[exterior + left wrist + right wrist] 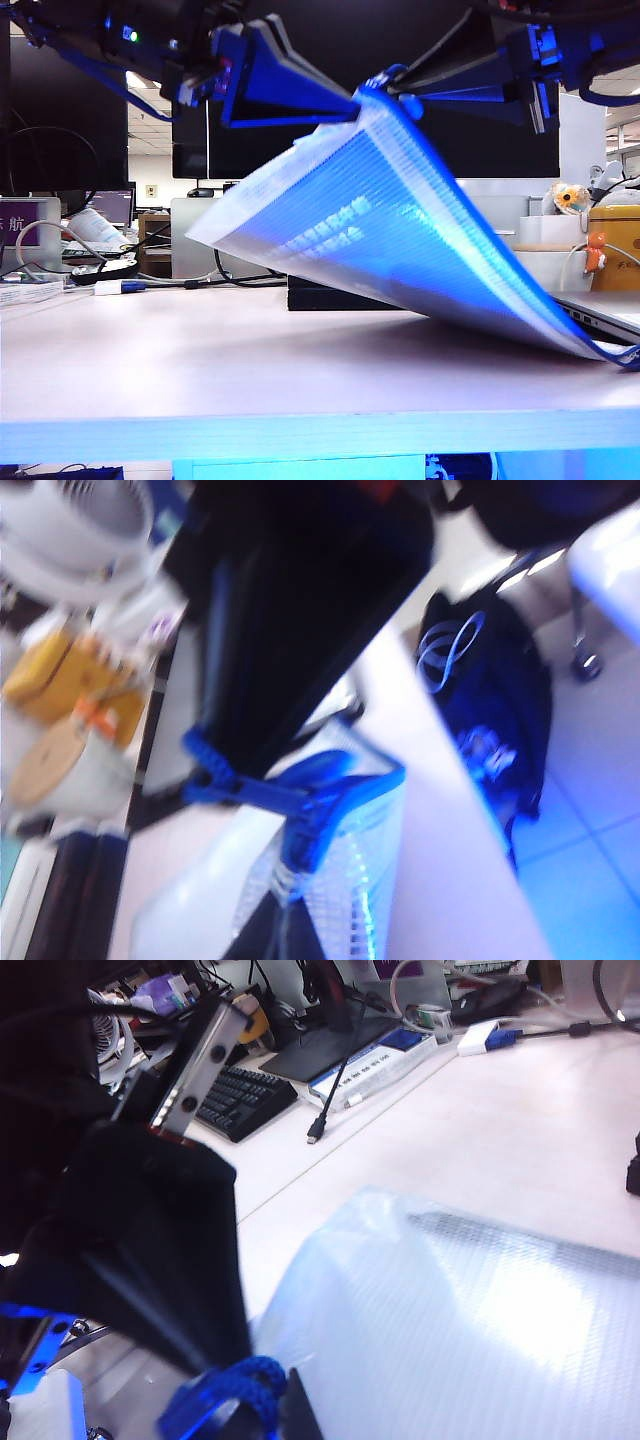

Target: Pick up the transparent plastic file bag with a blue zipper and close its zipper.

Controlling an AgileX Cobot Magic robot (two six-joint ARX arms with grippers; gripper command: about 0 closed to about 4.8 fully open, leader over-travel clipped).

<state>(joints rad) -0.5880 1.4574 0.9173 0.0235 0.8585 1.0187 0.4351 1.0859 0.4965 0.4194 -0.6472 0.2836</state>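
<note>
- Currently the transparent plastic file bag (400,235) hangs off the table (250,370) by one top corner; its far lower corner rests at the right on what looks like a closed laptop (610,315).
- Left gripper (352,100) comes in from the left, jaws clamped on the bag's top edge at the raised corner.
- Right gripper (402,100) comes in from the right, jaws closed, tips meeting the same corner. The blue cord loop pull (228,1392) sits right at its fingertips in the right wrist view; probably pinched, but the contact itself is hidden.
- The zipper (480,225) runs down the sloping right edge from that corner toward the laptop.
- Left wrist view is blurred: blue zipper edge and cord pull on the mesh, not much else.
- Step in hand, as I read it: anchor with right, draw the bag's corner with left.
- To do it well:
  - keep right fixed as the anchor, no twisting
  - pull left straight along the zipper line, not away from the bag
  - keep the edge taut so the slider doesn't bunch the plastic
  - if the cord slips, stop and regrip
</note>
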